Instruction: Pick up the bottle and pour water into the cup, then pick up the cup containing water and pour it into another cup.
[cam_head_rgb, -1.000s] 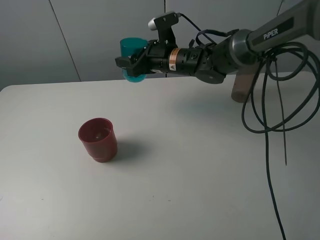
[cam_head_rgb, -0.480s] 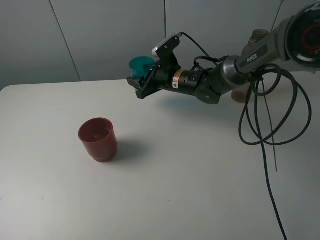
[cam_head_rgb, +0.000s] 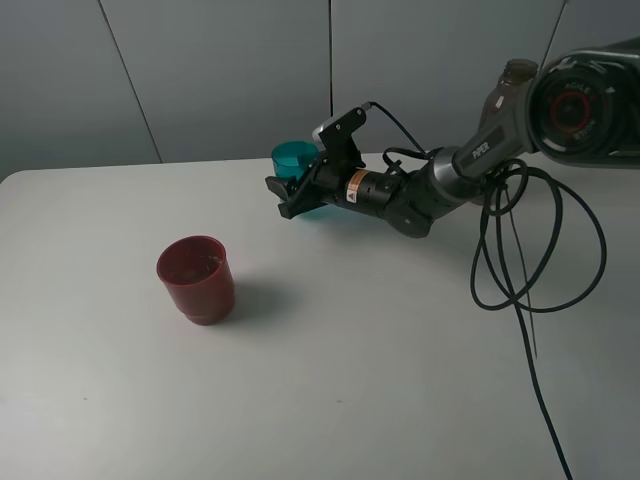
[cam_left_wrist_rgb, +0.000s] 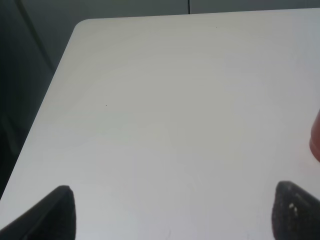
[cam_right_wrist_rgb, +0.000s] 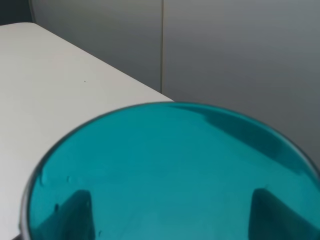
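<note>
My right gripper (cam_head_rgb: 296, 196) is shut on the teal translucent cup (cam_head_rgb: 293, 157), holding it upright, low over the back middle of the white table (cam_head_rgb: 380, 340); I cannot tell if its base touches. In the right wrist view the cup (cam_right_wrist_rgb: 170, 165) fills the lower half of the frame, and dark fingers (cam_right_wrist_rgb: 75, 212) show through its wall. The dark red cup (cam_head_rgb: 196, 278) stands to the front left, apart from it, with something wet glinting inside. The bottle (cam_head_rgb: 517, 72) shows only its neck behind the right arm. My left gripper (cam_left_wrist_rgb: 177, 215) is open and empty over bare table.
Black cables (cam_head_rgb: 520, 260) loop down from the right arm over the table's right side. A sliver of the red cup (cam_left_wrist_rgb: 316, 142) shows at the edge of the left wrist view. The table's far left edge (cam_left_wrist_rgb: 55, 90) drops to dark floor.
My right arm has lowered the teal cup from high above the table down to near its surface, moving it slightly right and forward. The red cup has not moved.
</note>
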